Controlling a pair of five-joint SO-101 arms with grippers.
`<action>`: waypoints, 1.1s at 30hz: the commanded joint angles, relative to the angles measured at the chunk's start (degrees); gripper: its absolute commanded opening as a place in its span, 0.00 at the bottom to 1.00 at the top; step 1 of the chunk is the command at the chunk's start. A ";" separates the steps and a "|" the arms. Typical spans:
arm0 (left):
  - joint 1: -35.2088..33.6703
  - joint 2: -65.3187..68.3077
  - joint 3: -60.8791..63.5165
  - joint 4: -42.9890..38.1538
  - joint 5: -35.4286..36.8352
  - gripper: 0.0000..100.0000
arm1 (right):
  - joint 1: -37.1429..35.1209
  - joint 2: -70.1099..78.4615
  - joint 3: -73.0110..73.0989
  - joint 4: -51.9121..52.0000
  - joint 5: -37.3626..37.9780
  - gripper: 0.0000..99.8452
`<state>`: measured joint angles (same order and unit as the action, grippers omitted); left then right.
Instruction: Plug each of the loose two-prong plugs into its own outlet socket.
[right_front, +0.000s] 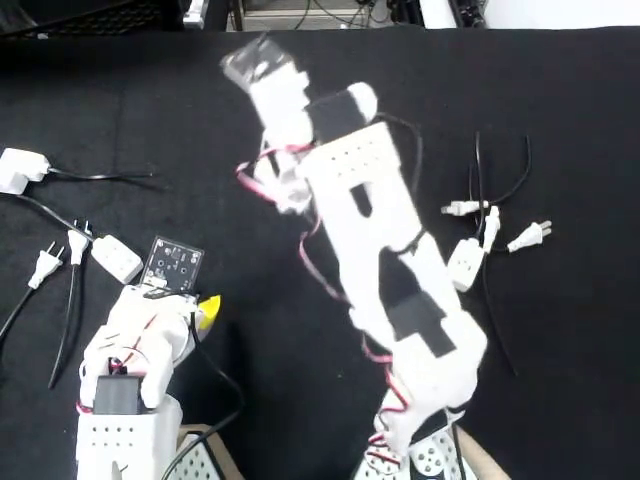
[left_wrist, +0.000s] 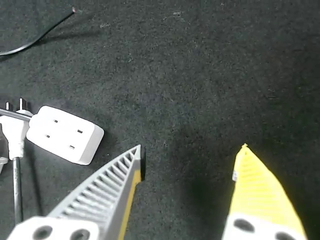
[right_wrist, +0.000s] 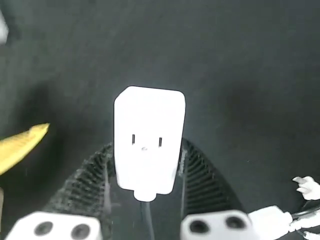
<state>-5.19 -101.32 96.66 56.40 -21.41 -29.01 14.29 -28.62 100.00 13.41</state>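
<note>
Right pincer (right_wrist: 147, 149) is clamping a single white outlet socket (right_wrist: 149, 120) across its two long sides, with the slotted face turned up toward the wrist camera and the cord trailing back between the fingers. Left pincer (left_wrist: 191, 147) is hanging partly open with nothing in it, just beside the double socket block (left_wrist: 65, 135), which is lying flat on the black worktop (left_wrist: 210, 65). One two-prong plug (left_wrist: 15, 131) is lying against the end of that block, and from above a second loose plug (right_front: 42, 265) is lying a little farther out from it. The held socket is well apart from the block, up over the far part of the worktop. Also well apart from the block, beyond the right arm, more plugs (right_front: 530, 237) and another small socket (right_front: 465, 265) are lying among loops of black cord.

To my eye the held socket is looking light, hard and smooth. Gripping it across the flat sides is leaving the slots free, though the glossy shell could be twisting once a plug is pushing in. The plugs are looking small, with thin stiff prongs. I would be taking them by the moulded body behind the prongs, not by the springy cord.
</note>
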 joint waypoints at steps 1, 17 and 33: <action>0.31 -0.26 0.84 -1.23 0.35 0.30 | -4.40 -8.84 8.66 0.97 2.99 0.01; 0.92 -3.34 0.57 -17.23 17.67 0.30 | -10.29 -39.69 43.03 -10.02 8.00 0.01; 19.30 -3.25 -1.80 -23.30 20.57 0.30 | -6.86 -50.68 50.24 -16.00 8.00 0.01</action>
<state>13.10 -104.04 96.66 34.42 -1.10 -36.48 -34.86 20.97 85.32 21.14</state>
